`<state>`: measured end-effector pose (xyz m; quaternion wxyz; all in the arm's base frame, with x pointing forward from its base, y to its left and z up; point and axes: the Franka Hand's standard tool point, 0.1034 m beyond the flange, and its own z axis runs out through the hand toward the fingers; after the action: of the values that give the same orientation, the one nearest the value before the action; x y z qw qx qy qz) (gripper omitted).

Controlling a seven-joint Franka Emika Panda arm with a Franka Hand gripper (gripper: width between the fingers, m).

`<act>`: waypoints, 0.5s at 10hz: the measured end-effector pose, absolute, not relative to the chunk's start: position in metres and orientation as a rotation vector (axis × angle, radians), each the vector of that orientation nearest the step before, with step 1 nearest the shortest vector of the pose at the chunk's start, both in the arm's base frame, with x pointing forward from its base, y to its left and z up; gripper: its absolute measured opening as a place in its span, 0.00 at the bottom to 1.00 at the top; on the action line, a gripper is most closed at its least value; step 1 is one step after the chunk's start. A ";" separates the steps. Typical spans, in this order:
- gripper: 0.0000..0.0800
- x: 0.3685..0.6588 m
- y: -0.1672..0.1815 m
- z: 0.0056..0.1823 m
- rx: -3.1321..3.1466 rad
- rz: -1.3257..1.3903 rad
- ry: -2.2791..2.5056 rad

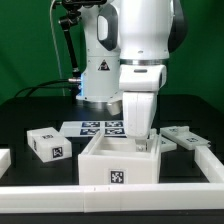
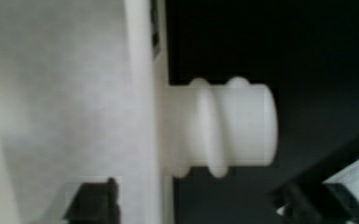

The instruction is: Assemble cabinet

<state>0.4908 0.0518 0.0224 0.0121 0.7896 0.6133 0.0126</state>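
Observation:
The cabinet [image 1: 119, 165] is a white open-topped box with a tag on its front face, standing at the front middle of the table. My gripper [image 1: 143, 143] reaches down at the cabinet's back right corner, with its fingertips below the rim. In the wrist view a white cabinet wall [image 2: 69, 100] fills one side, and a ridged round white knob [image 2: 222, 130] sticks out from it. My gripper [image 2: 211, 203] is open; its dark fingers [image 2: 96, 200] stand one on each side of the wall's edge, clasping nothing.
A small white tagged block [image 1: 48, 144] lies at the exterior view's left. The marker board [image 1: 98, 127] lies behind the cabinet. A grey-and-white flat part [image 1: 186, 135] lies at the right. A white rail [image 1: 110, 190] runs along the front.

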 end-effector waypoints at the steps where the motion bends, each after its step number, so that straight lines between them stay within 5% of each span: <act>1: 0.27 0.491 0.052 0.022 2.462 0.039 1.912; 2: 0.27 0.491 0.052 0.022 2.462 0.039 1.912; 3: 0.07 0.491 0.052 0.022 2.462 0.039 1.912; 5: 0.04 0.491 0.052 0.022 2.462 0.039 1.912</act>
<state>0.4906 0.0516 0.0223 0.0120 0.7896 0.6133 0.0124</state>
